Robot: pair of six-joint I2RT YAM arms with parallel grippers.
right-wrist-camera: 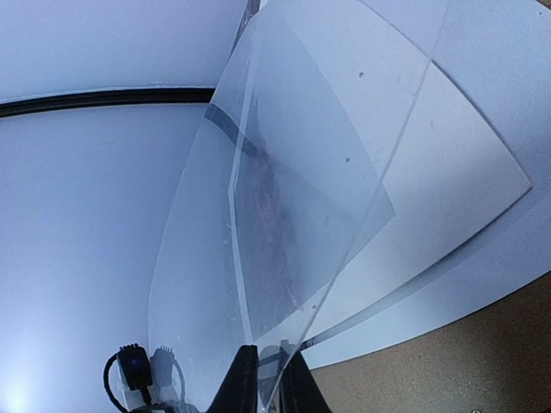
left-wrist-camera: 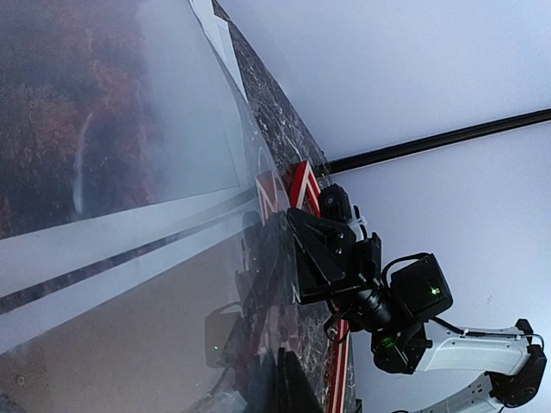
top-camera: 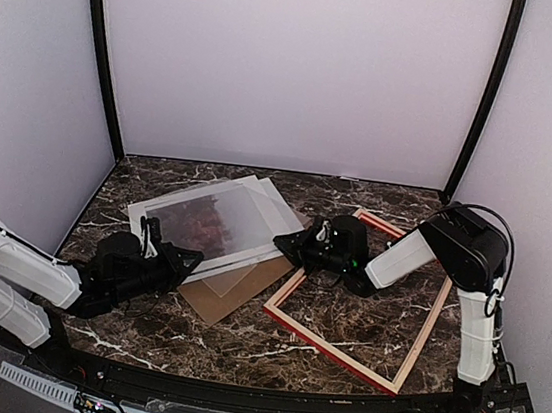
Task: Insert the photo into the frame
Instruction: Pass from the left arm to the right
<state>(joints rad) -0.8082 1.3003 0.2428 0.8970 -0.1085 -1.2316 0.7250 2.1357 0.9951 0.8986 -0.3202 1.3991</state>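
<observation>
I am watching the photo [top-camera: 201, 223] lying face up left of the surface's [top-camera: 140, 331] middle, closer to the far edge than the near one. Its reddish trees are showing dimly through a clear sheet [top-camera: 255, 214] that is lying over it, and a pale sheet [top-camera: 270, 192] is poking out of the stack on the far side. A brown backing board [top-camera: 230, 297] is sticking out from under the stack toward the near edge. The frame [top-camera: 324, 345] is lying flat and skewed toward the right edge of the surface, pale face up. It is holding nothing but bare marble, and one of its corners is pointing at the far edge. The photo is sitting wholly outside it, just beside its left corner. My right hand [top-camera: 286, 246] is reaching across the frame's far-left rail to the right edge of the stack. In its wrist view the two fingers [right-wrist-camera: 245, 383] are standing almost together with the edge of the clear sheet pinched between them, and the sheet is rising away from them at a slant above the paper. My left hand [top-camera: 177, 255] is raised at the near-left edge of the stack with its jaws closed. I cannot tell whether it is gripping a sheet or holding nothing. Its wrist camera is looking along the glossy top of the stack toward the right hand and a red corner of the frame.
</observation>
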